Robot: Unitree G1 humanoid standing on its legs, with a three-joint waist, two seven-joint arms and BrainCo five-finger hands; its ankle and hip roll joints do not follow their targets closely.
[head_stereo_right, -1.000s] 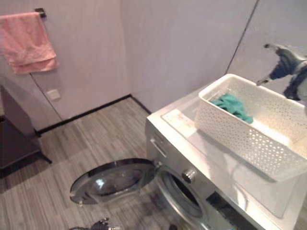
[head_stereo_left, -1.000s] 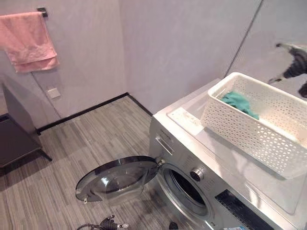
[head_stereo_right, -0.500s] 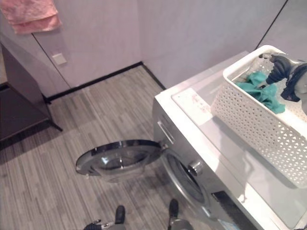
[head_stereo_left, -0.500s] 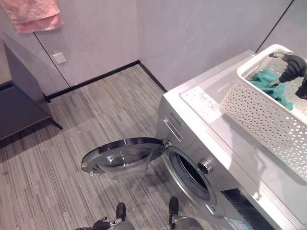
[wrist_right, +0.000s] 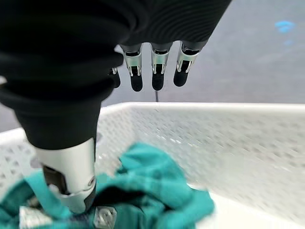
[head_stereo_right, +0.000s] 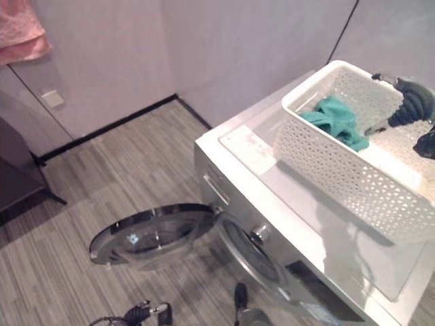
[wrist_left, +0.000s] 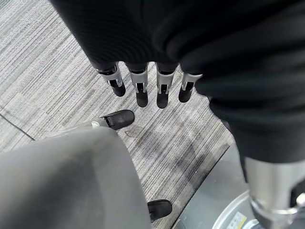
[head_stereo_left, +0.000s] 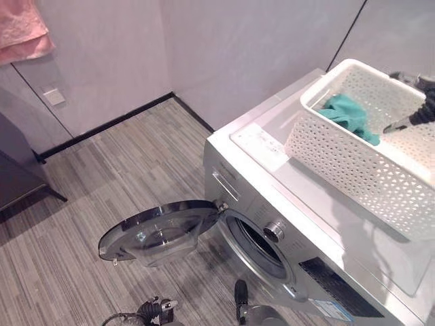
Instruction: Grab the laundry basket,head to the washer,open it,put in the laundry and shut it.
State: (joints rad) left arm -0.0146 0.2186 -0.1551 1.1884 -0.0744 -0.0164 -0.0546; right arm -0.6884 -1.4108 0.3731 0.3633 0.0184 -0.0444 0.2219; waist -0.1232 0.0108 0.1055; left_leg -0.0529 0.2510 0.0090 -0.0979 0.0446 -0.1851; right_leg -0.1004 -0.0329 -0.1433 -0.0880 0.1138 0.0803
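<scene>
Your right hand's fingers are straight and spread over the white perforated plastic laundry basket, the thumb reaching down to the crumpled teal-green cloth at the basket's left end; as far as the wrist view shows, nothing is gripped yet. The right hand hangs above the basket's interior, and the basket sits on top of the silver front-loading washer, whose round glass door is swung wide open over the grey striped floor. Your left hand hangs with straight fingers over that floor, holding nothing. The likeliest trouble, I think, is a shallow pinch: if you close on only a fold of the cloth, it could slip free as you lift it over the basket's rim and drop onto the washer top or the floor. A finger could also catch in the basket's holes, and since the basket looks light, lifting then might drag or tip it toward the washer's front edge. Carrying the cloth down to the drum opening means a big change of posture, so watch that the dangling cloth does not snag on the door, and that your arm does not knock the door partly shut before the cloth is inside
</scene>
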